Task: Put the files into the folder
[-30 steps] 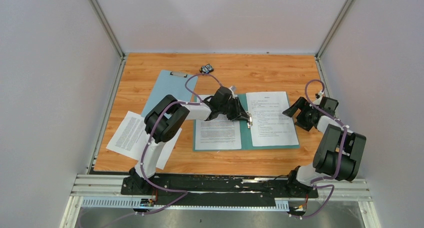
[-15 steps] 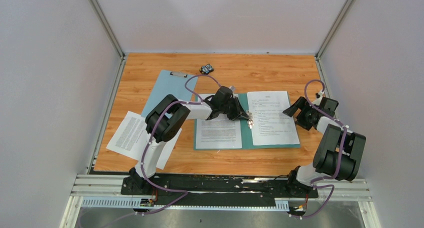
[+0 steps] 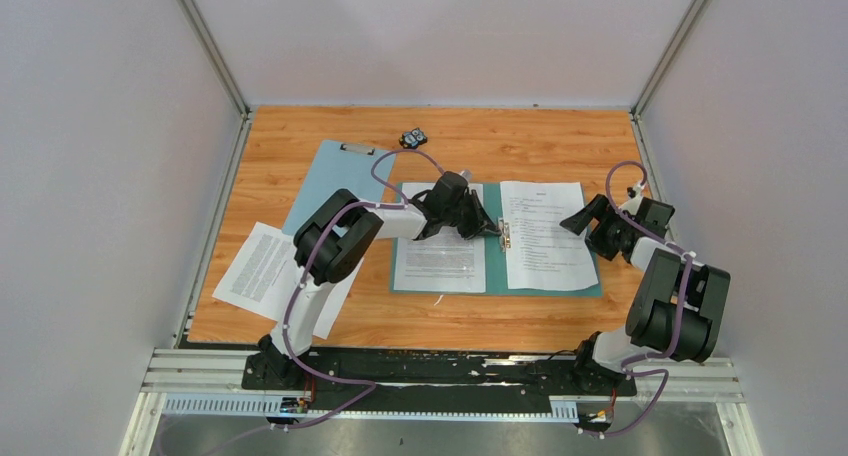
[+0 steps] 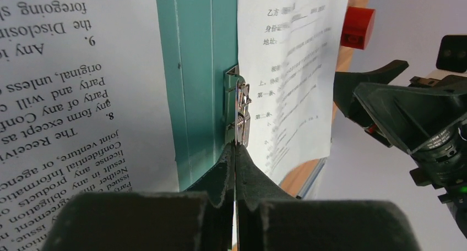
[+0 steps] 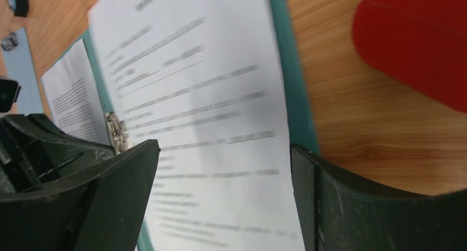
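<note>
An open teal folder (image 3: 493,264) lies flat at the middle of the wooden bench (image 3: 300,136), with a printed sheet on each cover: the left-cover sheet (image 3: 440,266) and the right-cover sheet (image 3: 548,238). The left fingers (image 4: 220,176) are pressed fully together, their tips meeting the near end of the metal clamp (image 4: 241,116) on the folder's spine. Whether they actually pinch its thin lever cannot be told. The right fingers (image 5: 110,190) are spread wide and hold nothing, straddling the outer edge of the right-cover sheet, above the folder's right edge. A third sheet (image 3: 255,266) lies well to the left of the folder, partly hidden by the left arm. A pale blue clipboard (image 3: 330,186) sits just off the folder's far-left corner.

The job looks incomplete, with one file outside the folder and neither sheet visibly under the clamp. The main risk appears to lie at the spine: a pull on the clamp without a firm hold could slip off, or drag the light folder across the bench and skew the loose pages. If the right fingers close carelessly on that flexible outer edge, they could crease the paper or lift the cover with it.
</note>
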Controlling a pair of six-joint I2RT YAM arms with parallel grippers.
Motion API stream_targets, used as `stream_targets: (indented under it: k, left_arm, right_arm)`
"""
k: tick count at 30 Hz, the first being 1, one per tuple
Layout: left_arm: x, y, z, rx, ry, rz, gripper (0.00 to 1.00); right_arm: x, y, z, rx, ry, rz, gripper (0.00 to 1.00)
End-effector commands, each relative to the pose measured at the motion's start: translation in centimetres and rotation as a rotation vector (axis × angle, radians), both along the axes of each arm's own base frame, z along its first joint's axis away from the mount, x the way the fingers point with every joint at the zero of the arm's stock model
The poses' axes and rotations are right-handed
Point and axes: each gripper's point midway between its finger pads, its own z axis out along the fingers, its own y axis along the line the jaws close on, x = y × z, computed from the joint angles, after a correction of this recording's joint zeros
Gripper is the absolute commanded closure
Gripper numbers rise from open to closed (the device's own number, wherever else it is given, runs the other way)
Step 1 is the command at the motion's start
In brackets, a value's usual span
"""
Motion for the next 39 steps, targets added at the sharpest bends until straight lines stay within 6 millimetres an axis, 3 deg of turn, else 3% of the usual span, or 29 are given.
stream_targets:
  k: [1, 8, 15, 18, 26, 39]
  left_arm:
    - [-0.8, -2.3, 3.1, -0.111, -0.046, -0.051, 1.0]
    - [-1.1, -1.8, 1.7, -0.081, -0.031, -0.055, 1.0]
    - [0.1, 1.2, 0.3, 0.038, -0.064, -0.012, 1.0]
    - [0.6, 2.4, -0.1, 0.053, -0.067, 0.008, 1.0]
    - [0.7, 3.4, 0.1, 0.059, -0.076, 0.004, 1.0]
    - [1.0, 6.9, -1.3, 0.066, -0.057, 0.055, 1.0]
  right_arm:
    - [-1.8, 3.6, -0.3, 0.158, 0.032, 0.078, 0.12]
    - [-1.8, 3.7, 0.3, 0.159, 0.018, 0.083, 0.12]
    - [-1.8, -0.9, 1.4, -0.101, 0.09, -0.044, 0.11]
    - [-2.4, -1.9, 0.9, -0.153, 0.137, -0.073, 0.1]
    - [-2.9, -1.8, -0.9, -0.147, 0.19, -0.062, 0.09]
    - [-3.6, 1.6, -2.9, -0.142, 0.246, 0.026, 0.1]
